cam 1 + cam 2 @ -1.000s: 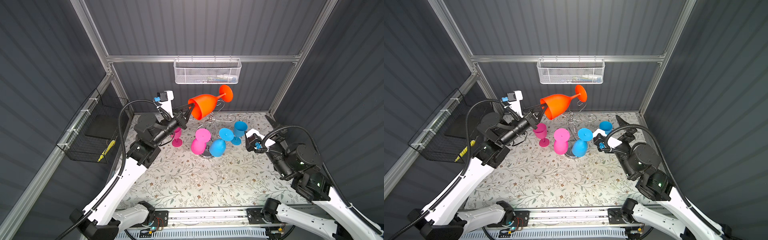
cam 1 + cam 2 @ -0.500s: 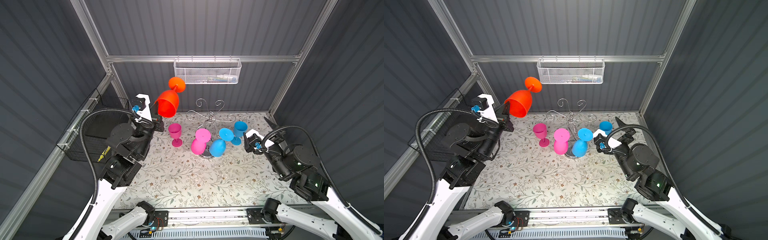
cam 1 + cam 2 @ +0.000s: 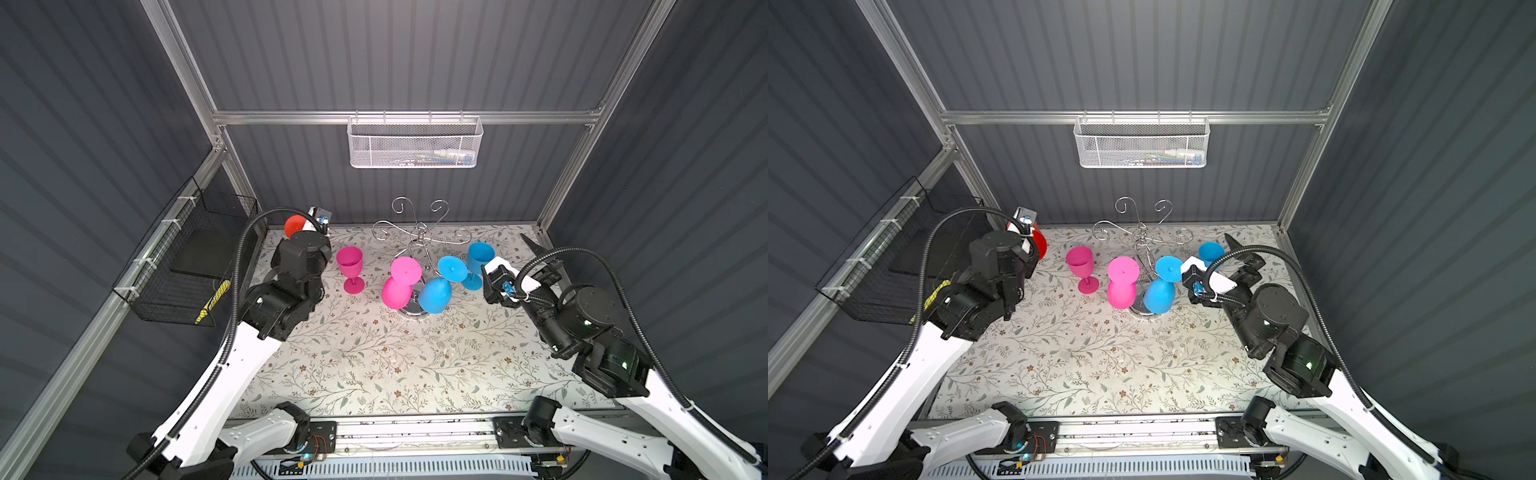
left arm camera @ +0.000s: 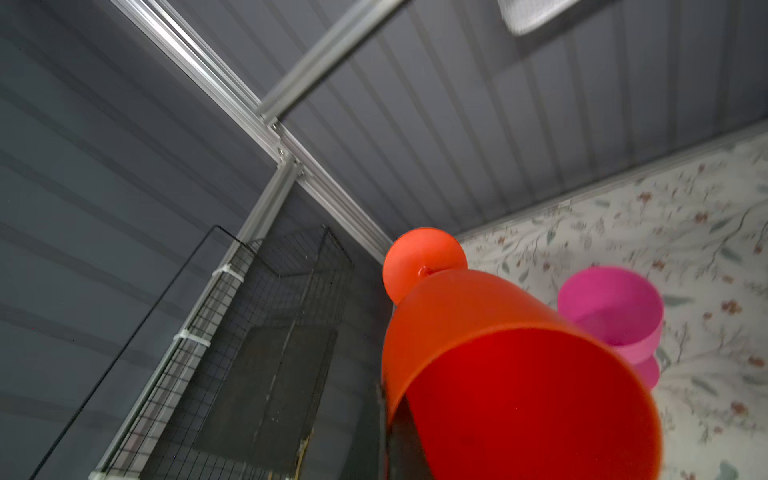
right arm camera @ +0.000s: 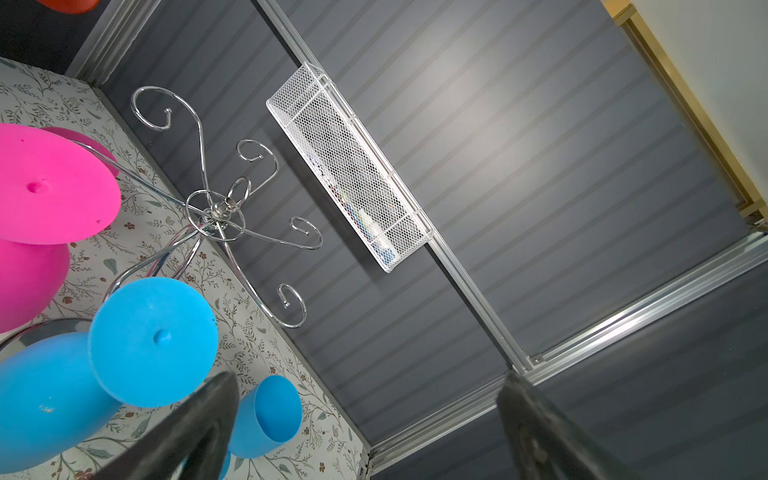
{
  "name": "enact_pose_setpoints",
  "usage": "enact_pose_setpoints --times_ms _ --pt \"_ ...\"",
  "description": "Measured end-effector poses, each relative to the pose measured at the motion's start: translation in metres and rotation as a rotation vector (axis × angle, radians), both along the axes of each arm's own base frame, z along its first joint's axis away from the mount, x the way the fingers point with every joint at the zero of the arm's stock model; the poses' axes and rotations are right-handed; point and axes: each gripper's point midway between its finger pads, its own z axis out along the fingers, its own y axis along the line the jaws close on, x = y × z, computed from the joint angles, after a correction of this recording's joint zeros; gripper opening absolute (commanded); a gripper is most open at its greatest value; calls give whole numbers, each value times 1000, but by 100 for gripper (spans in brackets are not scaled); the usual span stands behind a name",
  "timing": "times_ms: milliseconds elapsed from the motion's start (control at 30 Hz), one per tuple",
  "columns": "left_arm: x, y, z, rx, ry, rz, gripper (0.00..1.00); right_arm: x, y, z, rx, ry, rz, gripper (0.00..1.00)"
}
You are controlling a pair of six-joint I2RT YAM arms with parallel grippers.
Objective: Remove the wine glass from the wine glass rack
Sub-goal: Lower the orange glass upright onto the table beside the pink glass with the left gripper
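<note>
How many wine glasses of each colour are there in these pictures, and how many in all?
Orange glass: 1
Pink glasses: 2, one standing, one hanging
Blue glasses: 2, one hanging, one standing
Total: 5

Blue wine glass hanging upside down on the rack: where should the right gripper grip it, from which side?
Probably the bowl of the hanging blue wine glass, from the right arm's side. It hangs free below the wine glass rack, foot on top; the hanging pink wine glass crowds the other side, and the open right gripper is beside it.
</note>
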Motion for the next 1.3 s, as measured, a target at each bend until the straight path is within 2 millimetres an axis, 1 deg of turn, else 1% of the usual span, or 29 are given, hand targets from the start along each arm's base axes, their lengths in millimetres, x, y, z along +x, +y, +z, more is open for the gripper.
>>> enact_pose_setpoints --times_ms 133,200,267,333,467,667,733,867,967,1133,1300 --pt "2 0 -43 81 174 31 0 0 0 0 3 2 1 99" --pt "0 0 -68 109 271 41 0 -1 0 0 8 2 2 99" --pt "-4 -2 -84 107 340 32 0 -1 -1 0 17 3 3 99" --pt "-9 -5 -97 78 396 16 0 -3 -3 0 23 3 3 99" --pt "-19 -13 -121 -32 489 -18 0 -4 -5 -2 28 6 5 99" --pt "-37 -30 -172 -193 673 -61 0 -5 -5 -4 32 12 6 99" --pt "-42 -35 -184 -247 720 -74 0 -5 -5 -4 34 16 6 99" --pt "-45 -43 -198 -355 771 -92 0 -5 -6 -6 38 23 7 99" --pt "-46 -49 -202 -414 789 -105 0 -5 -6 -8 38 30 7 99" --pt "-38 -61 -205 -476 790 -139 0 -5 -6 -10 40 38 7 99" --pt "-31 -66 -212 -517 798 -155 0 -5 -6 -12 41 45 8 99"
